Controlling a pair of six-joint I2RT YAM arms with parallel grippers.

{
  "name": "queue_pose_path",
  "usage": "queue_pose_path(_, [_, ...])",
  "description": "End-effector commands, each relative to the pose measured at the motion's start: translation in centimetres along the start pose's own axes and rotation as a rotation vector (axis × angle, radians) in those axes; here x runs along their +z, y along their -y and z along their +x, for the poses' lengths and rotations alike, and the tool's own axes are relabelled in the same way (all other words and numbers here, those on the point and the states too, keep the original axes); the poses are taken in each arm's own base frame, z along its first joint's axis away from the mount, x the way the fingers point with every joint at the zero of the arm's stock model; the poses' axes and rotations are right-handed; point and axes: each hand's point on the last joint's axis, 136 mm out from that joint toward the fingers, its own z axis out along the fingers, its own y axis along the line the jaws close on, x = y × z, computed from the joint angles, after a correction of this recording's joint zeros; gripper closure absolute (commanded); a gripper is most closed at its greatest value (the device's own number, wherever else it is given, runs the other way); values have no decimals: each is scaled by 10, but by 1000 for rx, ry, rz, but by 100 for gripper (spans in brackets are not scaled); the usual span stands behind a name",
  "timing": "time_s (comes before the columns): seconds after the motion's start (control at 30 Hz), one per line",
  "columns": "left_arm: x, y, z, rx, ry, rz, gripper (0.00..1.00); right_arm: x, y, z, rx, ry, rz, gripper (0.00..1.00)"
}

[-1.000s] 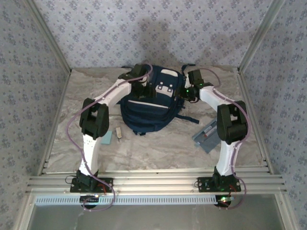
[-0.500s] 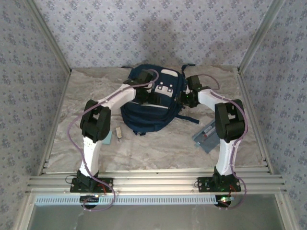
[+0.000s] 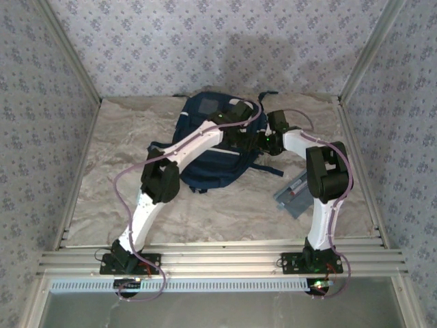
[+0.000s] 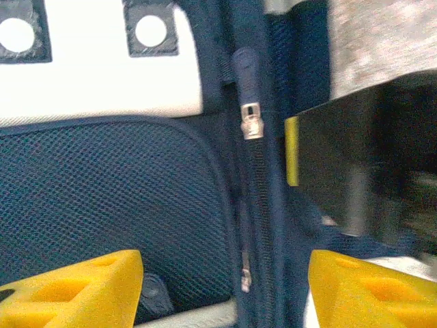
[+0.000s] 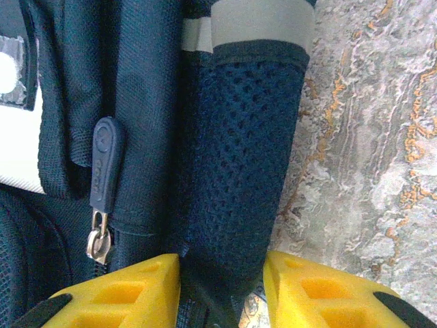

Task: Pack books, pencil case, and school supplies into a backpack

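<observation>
The navy backpack [image 3: 205,171] lies at the back middle of the table. My left gripper [image 3: 240,131] hangs open over its right side. In the left wrist view its fingertips [image 4: 68,290] straddle the zip line and a silver zipper slider [image 4: 250,121]. My right gripper [image 3: 263,141] is at the backpack's right edge, shut on its mesh side pocket [image 5: 239,171]; a dark zipper pull [image 5: 106,167] lies just left of it. The grey pencil case [image 3: 292,195] rests on the table to the right. The books are out of view. The school supplies are hidden behind my left arm.
Metal frame posts and patterned walls close in the table on three sides. The marble tabletop [image 3: 225,212] runs between the backpack and the arm bases. My right gripper's dark body [image 4: 362,171] sits close to the left gripper's right fingertip.
My left arm has swung right across the backpack, from its upper left to the zip on its right side. The right gripper has held its place on the side pocket.
</observation>
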Motion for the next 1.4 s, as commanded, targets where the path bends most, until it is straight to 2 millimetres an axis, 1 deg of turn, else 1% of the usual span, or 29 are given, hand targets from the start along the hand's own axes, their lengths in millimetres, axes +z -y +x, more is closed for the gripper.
queue_pose_path(0.0, [9, -21, 19, 87, -72, -175, 35, -7, 1, -1, 42, 7, -28, 62])
queue_pose_path(0.1, [19, -19, 24, 112, -84, -193, 35, -5, 6, 3, 59, -2, -28, 62])
queue_pose_path(0.2, [33, -22, 31, 120, -109, -207, 36, -4, 10, 5, 74, -6, -30, 62])
queue_pose_path(0.27, [45, -26, 40, 133, -137, -227, 36, -4, 10, 5, 79, -6, -33, 62])
queue_pose_path(0.37, [62, -35, 57, 153, -203, -264, 36, -5, 10, 4, 82, -3, -38, 62])
queue_pose_path(0.43, [69, -40, 66, 162, -237, -281, 36, -6, 9, 3, 81, 0, -39, 62])
queue_pose_path(0.47, [72, -41, 70, 164, -252, -280, 40, -7, 9, 2, 81, 1, -39, 62])
queue_pose_path(0.5, [74, -42, 73, 163, -261, -275, 45, -7, 9, 2, 81, 1, -40, 62])
queue_pose_path(0.57, [77, -42, 75, 144, -272, -244, 68, -7, 9, 2, 83, -1, -41, 62])
queue_pose_path(0.63, [76, -43, 74, 109, -274, -213, 85, -7, 8, 1, 81, 0, -44, 62])
queue_pose_path(0.67, [74, -44, 70, 89, -266, -192, 97, -8, 8, 2, 83, 0, -44, 62])
queue_pose_path(0.7, [68, -42, 65, 73, -253, -170, 100, -9, 8, 1, 81, 1, -42, 62])
queue_pose_path(0.8, [39, -31, 40, 36, -178, -89, 100, -13, 10, 1, 77, 5, -34, 62])
queue_pose_path(0.87, [12, -21, 20, 6, -124, -12, 100, -17, 9, -2, 78, 16, -38, 62])
queue_pose_path(0.97, [-28, -12, -7, -26, -45, 77, 100, -23, 10, -7, 83, 30, -42, 62])
queue_pose_path(1.07, [-55, -8, -22, -51, 3, 143, 100, -31, 7, -11, 81, 46, -53, 62])
queue_pose_path(1.17, [-69, -6, -31, -75, 28, 188, 100, -41, 4, -16, 78, 66, -62, 62])
queue_pose_path(1.37, [-85, 1, -43, -114, 56, 276, 100, -61, -2, -25, 79, 104, -85, 62])
